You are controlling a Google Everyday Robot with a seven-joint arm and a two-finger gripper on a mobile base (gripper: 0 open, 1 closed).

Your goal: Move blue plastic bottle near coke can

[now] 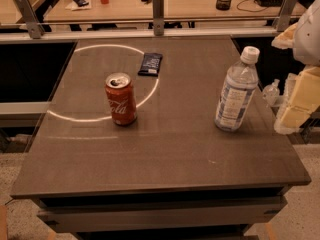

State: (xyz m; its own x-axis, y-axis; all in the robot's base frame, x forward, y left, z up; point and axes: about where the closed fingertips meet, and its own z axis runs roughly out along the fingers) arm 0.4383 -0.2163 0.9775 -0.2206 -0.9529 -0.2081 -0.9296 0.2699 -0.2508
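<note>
The blue plastic bottle (236, 91) stands on the right side of the dark table (165, 154); it is clear, with a white cap and a blue-and-white label. The coke can (120, 99), red with white script, stands upright left of centre, well apart from the bottle. My gripper (296, 105), yellowish below a white arm, is at the frame's right edge. It is just right of the bottle, beyond the table's right side, and not touching the bottle.
A dark flat snack packet (150, 64) lies behind the can. A tiny clear pump bottle (271, 91) sits by the table's right edge, between bottle and gripper. A metal rail (158, 19) and a desk with clutter run behind the table.
</note>
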